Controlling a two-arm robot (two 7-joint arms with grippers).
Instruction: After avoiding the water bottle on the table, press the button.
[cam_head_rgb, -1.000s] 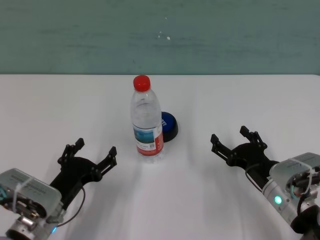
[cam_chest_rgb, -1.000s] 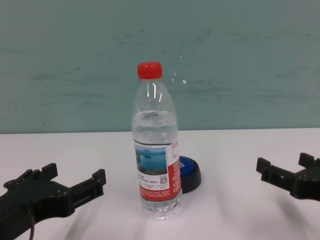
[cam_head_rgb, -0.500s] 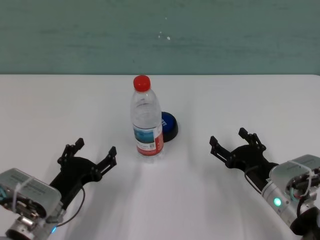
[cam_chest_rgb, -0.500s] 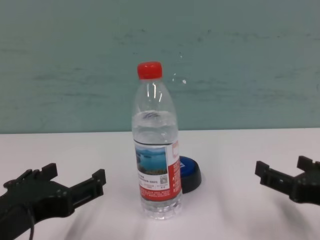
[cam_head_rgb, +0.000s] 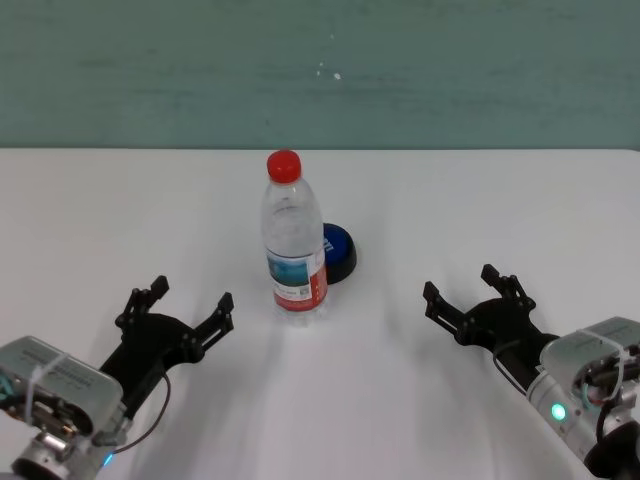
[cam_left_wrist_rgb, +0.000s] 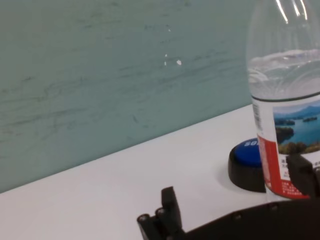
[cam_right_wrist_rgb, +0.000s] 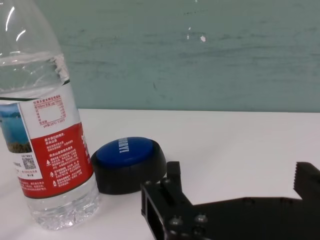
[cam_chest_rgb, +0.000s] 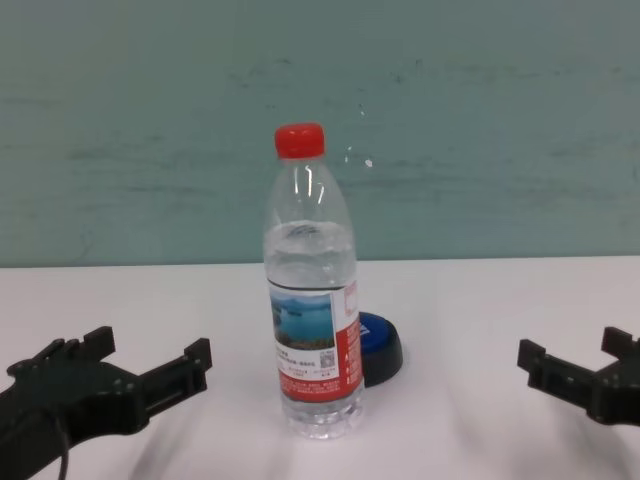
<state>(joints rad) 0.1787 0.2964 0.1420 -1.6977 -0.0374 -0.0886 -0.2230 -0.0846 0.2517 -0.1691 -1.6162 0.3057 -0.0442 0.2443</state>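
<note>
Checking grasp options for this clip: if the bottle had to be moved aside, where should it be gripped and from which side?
Grip the water bottle around its labelled middle, where the wall is straight and round. It stands upright on the table, so come in level from the left with the open left gripper. The button sits close behind it to the right, crowding that side.

Light is bright, even and soft, seemingly from overhead; the white counter (cam_head_rgb: 400, 400) looks nearly washed out; faint grey shadows spread toward the camera from the water bottle (cam_head_rgb: 295, 238) and beneath both tools; small white glints streak the bottle's clear shoulder in the wrist views; the left wrist view is slightly soft; the others are sharp.
</note>
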